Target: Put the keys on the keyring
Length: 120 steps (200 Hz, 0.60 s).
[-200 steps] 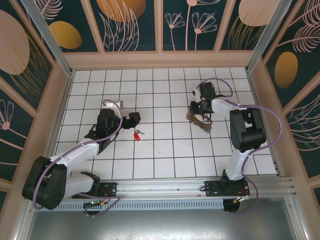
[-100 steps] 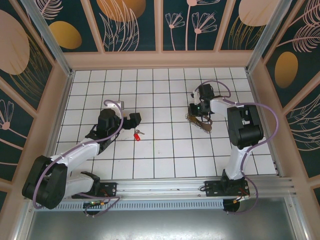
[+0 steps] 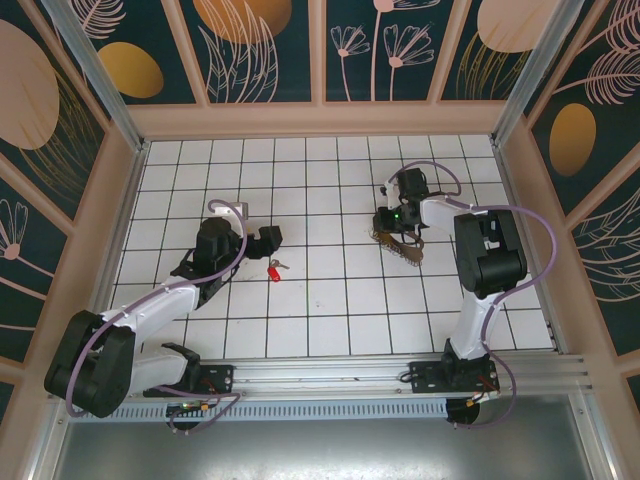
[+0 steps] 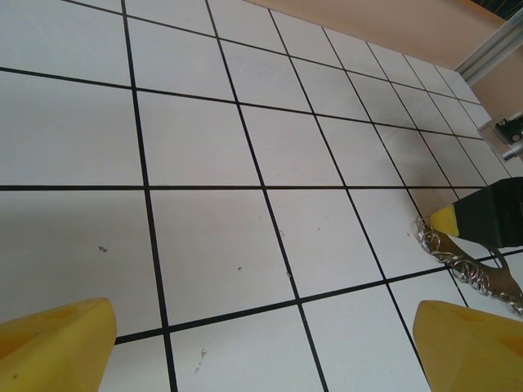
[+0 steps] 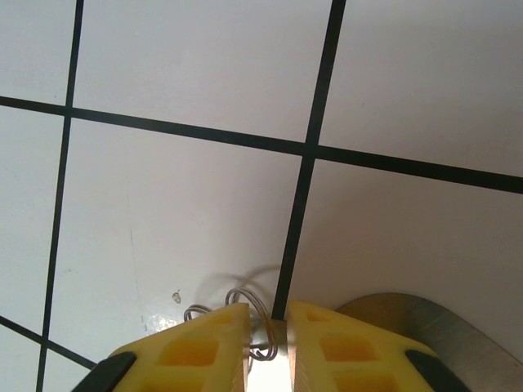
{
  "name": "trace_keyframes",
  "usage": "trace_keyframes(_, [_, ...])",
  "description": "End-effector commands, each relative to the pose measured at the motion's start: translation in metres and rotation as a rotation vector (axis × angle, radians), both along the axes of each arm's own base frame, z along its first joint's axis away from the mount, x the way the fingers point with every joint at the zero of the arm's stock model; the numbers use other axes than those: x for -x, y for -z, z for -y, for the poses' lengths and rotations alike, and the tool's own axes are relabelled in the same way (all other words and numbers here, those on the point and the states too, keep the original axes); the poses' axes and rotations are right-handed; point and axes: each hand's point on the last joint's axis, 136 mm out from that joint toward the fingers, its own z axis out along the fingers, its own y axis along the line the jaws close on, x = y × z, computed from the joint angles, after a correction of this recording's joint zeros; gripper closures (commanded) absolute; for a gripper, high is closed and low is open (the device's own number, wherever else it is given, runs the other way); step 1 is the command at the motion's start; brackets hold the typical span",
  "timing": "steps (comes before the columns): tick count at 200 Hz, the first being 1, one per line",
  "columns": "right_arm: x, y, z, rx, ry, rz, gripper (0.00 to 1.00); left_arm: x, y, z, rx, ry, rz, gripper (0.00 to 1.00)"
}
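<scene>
The key (image 3: 272, 270), red-headed with a short silver blade, lies flat on the white tiles just below my left gripper (image 3: 262, 240). That gripper stands wide open over bare floor, its yellow fingertips (image 4: 57, 347) far apart and nothing between them (image 4: 270, 351). The keyring (image 3: 398, 243), a tan strap with silvery rings, lies right of centre. My right gripper (image 3: 392, 222) is down on its upper end. In the right wrist view the jaws (image 5: 268, 327) are nearly together, with a thin wire ring of the keyring (image 5: 245, 298) standing between them. The chain part (image 4: 458, 257) also shows in the left wrist view.
The floor is a white tiled grid (image 3: 320, 310) with wooden walls (image 3: 320, 120) at the back and sides. About three tiles of bare floor separate the key from the keyring. Both arm bases sit on the rail (image 3: 330, 380) at the near edge.
The right gripper has shifted slightly left and down onto the keyring's upper end. The left arm and the key have not moved.
</scene>
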Motion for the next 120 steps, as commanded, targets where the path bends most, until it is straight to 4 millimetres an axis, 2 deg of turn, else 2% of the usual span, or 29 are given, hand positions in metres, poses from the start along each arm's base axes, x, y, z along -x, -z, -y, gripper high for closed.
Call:
trace_keyframes(1, [0.003, 0.009, 0.001, -0.01, -0.01, -0.017, 0.81, 0.0, -0.003, 0.004, -0.002, 0.017, 0.002, 0.07])
trace_keyframes(120, [0.01, 0.001, 0.001, -0.036, -0.012, 0.003, 0.92, -0.001, -0.006, 0.002, -0.016, 0.012, 0.006, 0.09])
